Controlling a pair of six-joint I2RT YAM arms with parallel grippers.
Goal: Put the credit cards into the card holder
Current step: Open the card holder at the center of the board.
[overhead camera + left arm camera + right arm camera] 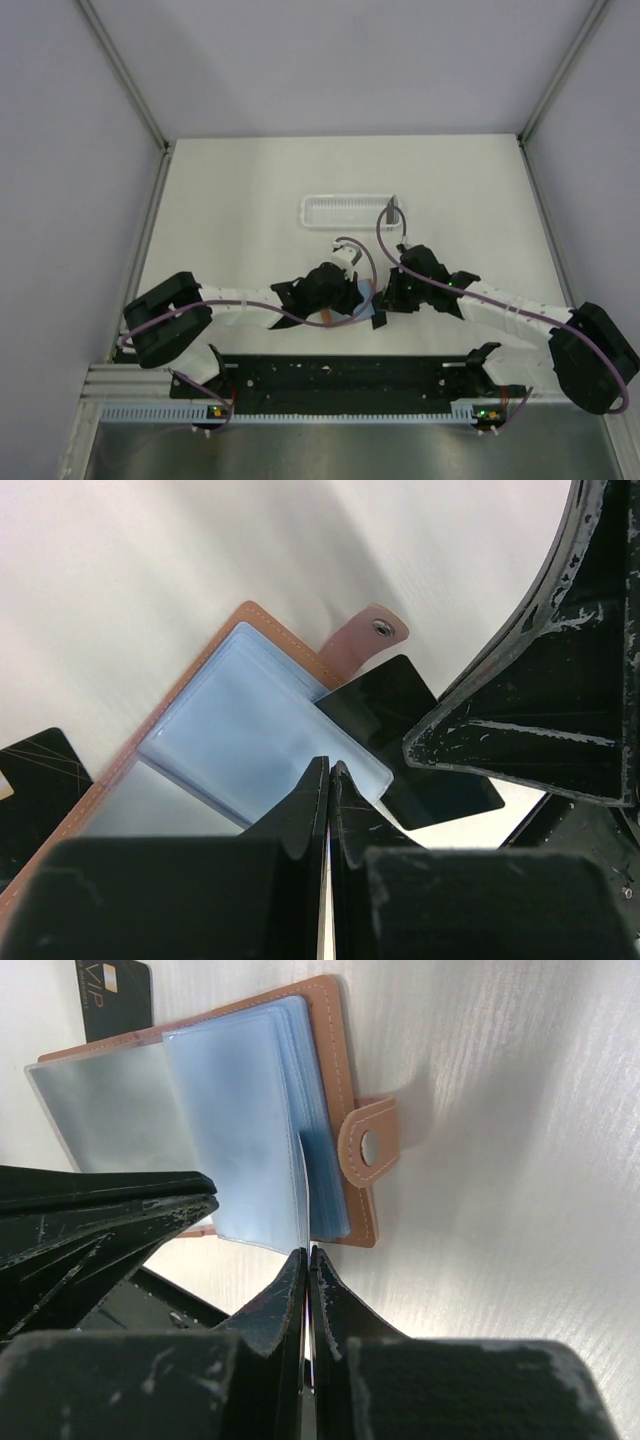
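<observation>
The reddish-brown card holder (330,1070) lies open on the table, showing its pale blue clear sleeves (240,730); in the top view (366,293) it is mostly under both grippers. My right gripper (306,1253) is shut on one black credit card, which is on edge at the sleeves. My left gripper (329,768) is shut, with its tips over the sleeves' near edge; I cannot tell whether it pinches one. The other credit card (112,995) lies at the holder's far edge and also shows in the left wrist view (35,780).
A white slatted tray (348,210) stands further back on the table. The holder's snap tab (368,1145) sticks out to its side. The two grippers (372,298) nearly touch over the holder. A black rail (350,375) runs along the near edge.
</observation>
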